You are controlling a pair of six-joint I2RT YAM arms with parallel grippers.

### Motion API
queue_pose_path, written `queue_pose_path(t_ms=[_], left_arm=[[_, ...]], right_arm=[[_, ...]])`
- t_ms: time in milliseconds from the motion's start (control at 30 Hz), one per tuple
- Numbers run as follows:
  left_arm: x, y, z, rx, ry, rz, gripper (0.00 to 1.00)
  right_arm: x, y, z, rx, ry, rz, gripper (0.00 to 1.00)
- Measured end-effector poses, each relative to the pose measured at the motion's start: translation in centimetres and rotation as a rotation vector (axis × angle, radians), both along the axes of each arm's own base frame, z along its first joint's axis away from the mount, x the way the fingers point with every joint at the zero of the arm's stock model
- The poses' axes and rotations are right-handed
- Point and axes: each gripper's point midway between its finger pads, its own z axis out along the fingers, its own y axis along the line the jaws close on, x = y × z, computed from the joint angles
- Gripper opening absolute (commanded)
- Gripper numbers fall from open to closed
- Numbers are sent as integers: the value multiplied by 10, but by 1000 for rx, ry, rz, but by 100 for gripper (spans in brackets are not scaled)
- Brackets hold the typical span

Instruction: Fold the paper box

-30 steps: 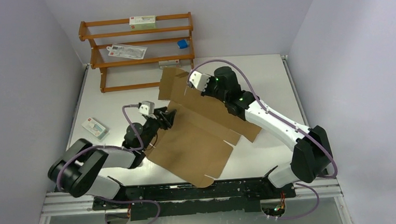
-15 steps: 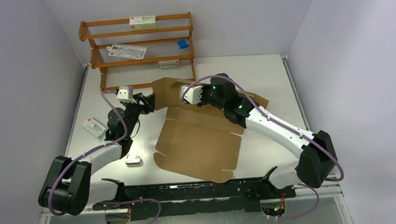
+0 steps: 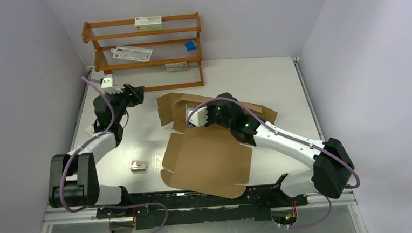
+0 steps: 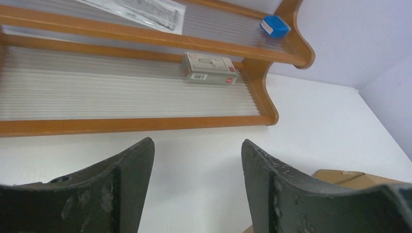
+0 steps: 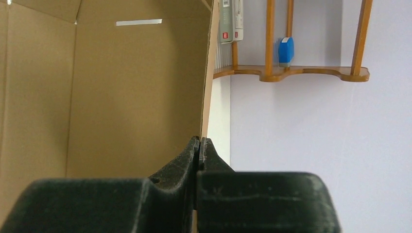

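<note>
Plain brown corrugated cardboard paper box (image 3: 209, 162) is lying as a die-cut sheet. Its large panel is being kept flat on the white table (image 3: 283, 85), on the near side of the right gripper (image 5: 199, 141). The right gripper's fingers are being pressed together on the edge of a raised flap, so the cardboard is being pinched. In the wrist view, that flap is being held upright just left of the fingertips.

A small pale object (image 3: 138, 165) is being left on the table, nearer than the left gripper (image 4: 197, 145) and just beside the sheet's left edge. The left gripper is being held well left of the sheet, fingers spread, nothing between them. One cardboard corner is being glimpsed past its right finger.

Beyond the left gripper, an orange-brown wooden rack (image 4: 145, 125) is being faced. A small white printed carton (image 4: 210, 69) is lying on its bottom shelf, straight ahead of the fingers. A small blue block (image 4: 274, 25) is being carried on the shelf above, to the right.
</note>
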Motion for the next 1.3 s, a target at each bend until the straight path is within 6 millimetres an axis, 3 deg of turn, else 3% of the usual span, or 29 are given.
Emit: queue_pose_path(t_ms=[133, 367, 567, 867, 1300], left_arm=[[12, -12, -17, 3, 63, -81, 67], [12, -41, -57, 2, 167, -228, 64], [9, -73, -71, 24, 196, -355, 59], [-9, -116, -71, 30, 184, -549, 50], [-36, -141, -61, 28, 163, -646, 39]], right_arm=[[-5, 2, 0, 0, -13, 6, 0], [-7, 3, -1, -4, -28, -3, 0], [-8, 4, 1, -4, -39, -7, 0], [-5, 1, 4, -1, -68, -40, 0], [-4, -4, -2, -17, -112, -63, 0]])
